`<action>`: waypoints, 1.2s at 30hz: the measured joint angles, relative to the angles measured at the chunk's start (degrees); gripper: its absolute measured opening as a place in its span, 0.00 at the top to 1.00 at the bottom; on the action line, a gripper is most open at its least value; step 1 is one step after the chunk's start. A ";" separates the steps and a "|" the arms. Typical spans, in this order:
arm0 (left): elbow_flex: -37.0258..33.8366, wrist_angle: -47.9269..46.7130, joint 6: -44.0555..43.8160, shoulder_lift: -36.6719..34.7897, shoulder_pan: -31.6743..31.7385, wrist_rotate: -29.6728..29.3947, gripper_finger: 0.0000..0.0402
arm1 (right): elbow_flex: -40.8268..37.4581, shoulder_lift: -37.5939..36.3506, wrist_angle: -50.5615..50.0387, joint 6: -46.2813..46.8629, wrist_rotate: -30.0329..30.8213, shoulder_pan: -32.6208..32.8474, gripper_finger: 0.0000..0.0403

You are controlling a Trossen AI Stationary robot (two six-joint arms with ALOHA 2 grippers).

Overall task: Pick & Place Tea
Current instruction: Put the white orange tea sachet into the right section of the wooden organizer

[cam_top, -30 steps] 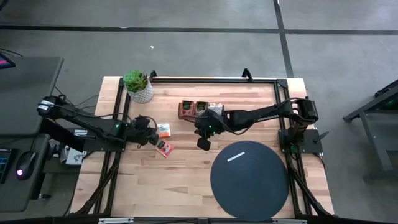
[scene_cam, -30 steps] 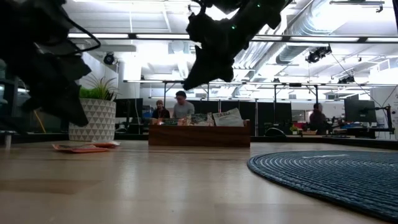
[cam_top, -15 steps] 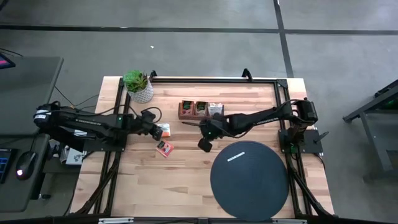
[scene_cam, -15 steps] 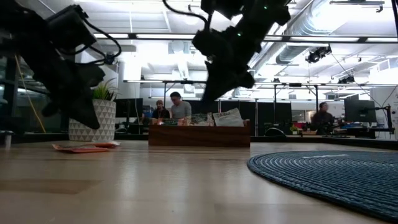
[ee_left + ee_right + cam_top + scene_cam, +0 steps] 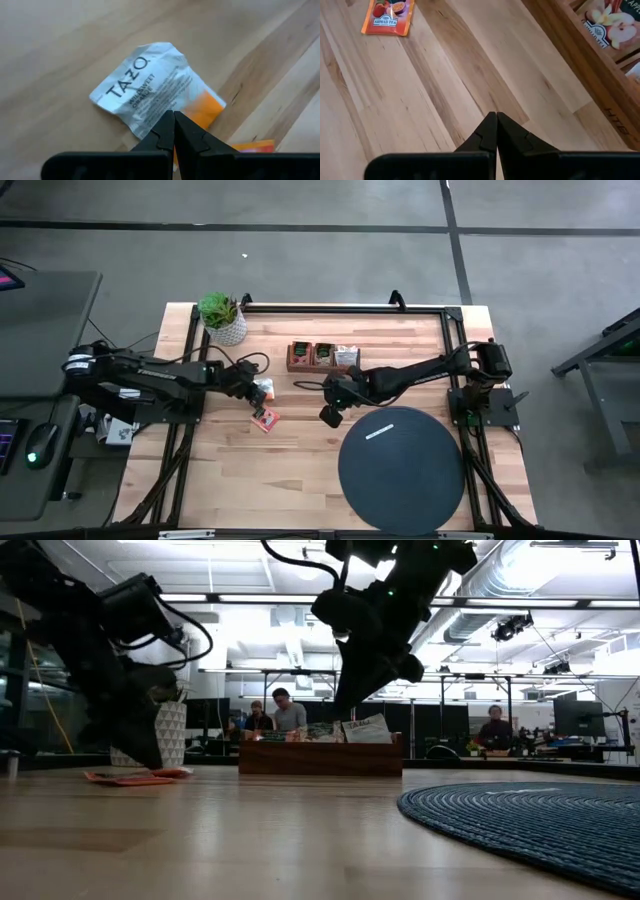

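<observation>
On the wooden table (image 5: 300, 470), the left gripper (image 5: 256, 392) is hanging low over a silvery white and orange tea sachet (image 5: 155, 95) that is lying flat on the boards; in the left wrist view its two dark fingers (image 5: 162, 131) are pressing together with nothing between them, their tips sitting just over the sachet's near edge. Beside that sachet, an orange and red sachet (image 5: 265, 418) is lying a little nearer the table's front, and the right wrist view is showing it as an orange packet with fruit printed on it. Near the table's middle, the right gripper (image 5: 328, 415) is hovering above bare wood between the wooden tray (image 5: 323, 357) and the black disc (image 5: 401, 470), its fingers (image 5: 489, 131) closed tip to tip and holding nothing. More sachets are standing upright in the tray's compartments toward the back of the table, and one white strip (image 5: 380, 432) is lying on the disc's far part. At the back left corner a small potted plant (image 5: 222, 317) is standing. Beyond the table, in the low view, people are sitting in the room.
</observation>
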 joint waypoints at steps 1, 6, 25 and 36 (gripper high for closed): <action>0.00 0.54 0.36 0.68 0.00 0.60 1.00 | 0.00 0.00 -0.01 0.07 0.01 0.01 1.00; 0.15 6.25 5.52 5.20 0.01 5.62 1.00 | 0.00 0.00 -0.39 0.23 -0.82 0.03 1.00; 7.38 17.03 39.30 21.66 -0.07 30.85 1.00 | 0.00 0.00 2.33 -8.22 -12.86 0.01 1.00; 28.62 -8.46 32.94 21.93 -0.52 21.79 1.00 | 0.00 -0.02 1.61 -5.42 -10.05 0.01 1.00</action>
